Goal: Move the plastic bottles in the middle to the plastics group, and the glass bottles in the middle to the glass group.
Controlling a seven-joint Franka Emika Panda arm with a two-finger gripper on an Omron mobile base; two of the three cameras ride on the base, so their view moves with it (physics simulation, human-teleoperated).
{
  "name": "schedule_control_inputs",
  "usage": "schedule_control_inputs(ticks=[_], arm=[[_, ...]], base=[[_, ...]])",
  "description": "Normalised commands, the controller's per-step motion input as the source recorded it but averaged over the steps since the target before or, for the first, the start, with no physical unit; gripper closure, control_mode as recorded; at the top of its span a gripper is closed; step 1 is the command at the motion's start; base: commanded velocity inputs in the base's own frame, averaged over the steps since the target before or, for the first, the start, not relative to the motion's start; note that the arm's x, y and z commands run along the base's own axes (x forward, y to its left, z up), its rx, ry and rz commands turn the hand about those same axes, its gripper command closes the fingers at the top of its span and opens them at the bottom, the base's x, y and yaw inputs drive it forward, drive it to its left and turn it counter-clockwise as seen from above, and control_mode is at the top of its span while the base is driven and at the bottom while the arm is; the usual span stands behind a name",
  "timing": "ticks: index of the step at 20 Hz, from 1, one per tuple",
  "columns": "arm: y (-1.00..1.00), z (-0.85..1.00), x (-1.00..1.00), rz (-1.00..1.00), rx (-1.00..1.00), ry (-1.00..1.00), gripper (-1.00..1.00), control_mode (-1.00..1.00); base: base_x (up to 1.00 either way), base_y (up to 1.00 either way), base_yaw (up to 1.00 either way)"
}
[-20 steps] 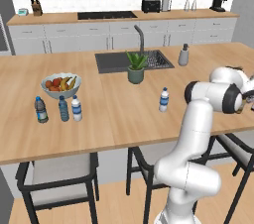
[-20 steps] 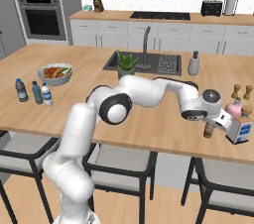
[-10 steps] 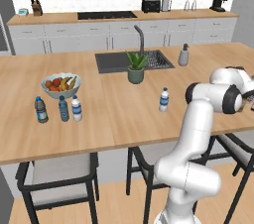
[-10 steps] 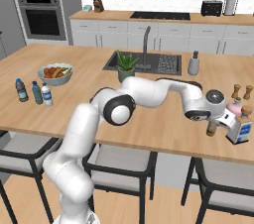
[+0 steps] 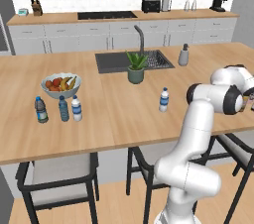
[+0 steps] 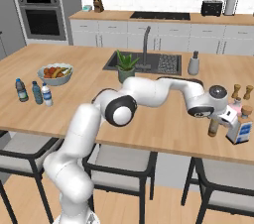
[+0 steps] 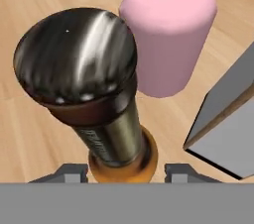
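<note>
Brown glass bottle (image 7: pixel 94 99) is at the wooden counter (image 6: pixel 163 119), just beside the squat pink vessel (image 7: pixel 168 34) and near a carton (image 6: pixel 239 130) at the counter's right end. The gripper (image 7: pixel 126 171) is at the bottle's side, its fingers (image 7: pixel 74 171) flanking the body below the neck; whether they grip it cannot be told. One blue-capped plastic bottle (image 5: pixel 163 100) stands mid-counter. Far left, three water bottles (image 5: pixel 58 109) stand by a fruit bowl (image 5: pixel 61 84).
</note>
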Motion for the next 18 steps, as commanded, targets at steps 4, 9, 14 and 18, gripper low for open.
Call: schedule_control_inputs(ticks=[4, 9, 14, 18], arm=[[0.0, 0.0, 0.0, 0.0, 0.0, 0.0, -1.0, -1.0], [0.05, 0.17, -0.17, 0.0, 0.0, -0.03, -1.0, -1.0], [0.54, 0.6, -0.47, 0.0, 0.0, -0.06, -1.0, -1.0], [0.9, 0.43, -0.32, 0.02, 0.0, 0.0, -1.0, -1.0]], base=[[0.0, 0.0, 0.0], [0.0, 0.0, 0.0], [0.0, 0.0, 0.0], [0.0, 0.0, 0.0]])
